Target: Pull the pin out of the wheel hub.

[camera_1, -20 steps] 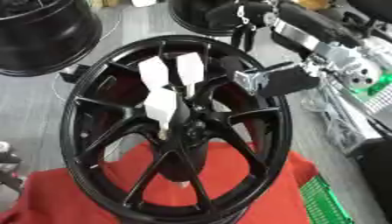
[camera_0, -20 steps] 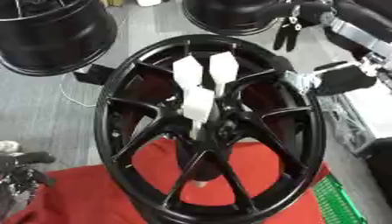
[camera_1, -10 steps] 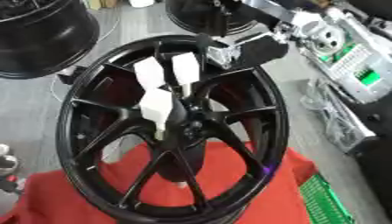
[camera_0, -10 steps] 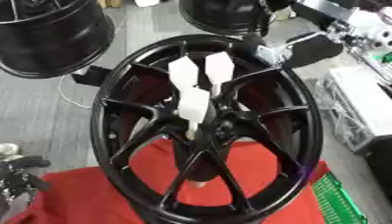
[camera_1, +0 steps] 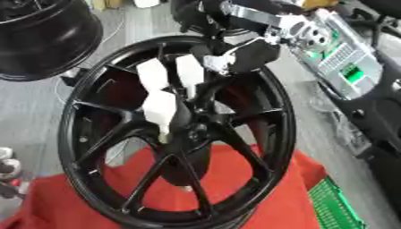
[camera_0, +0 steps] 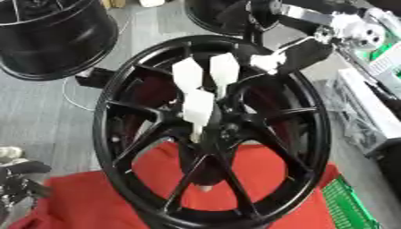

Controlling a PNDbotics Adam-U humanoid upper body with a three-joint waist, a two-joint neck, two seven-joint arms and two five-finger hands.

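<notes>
Three white plastic pins (camera_0: 198, 106) stand at the centre of the flat-lying black spoked wheel hub (camera_0: 313, 134). The right robot hand (camera_0: 291, 57) hovers just beside them, its fingers unclear, gripping nothing; reaching step, closing on one next.

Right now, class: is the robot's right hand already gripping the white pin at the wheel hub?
No. The right hand hangs over the wheel at its upper rim, apart from the white pin at the hub.
</notes>
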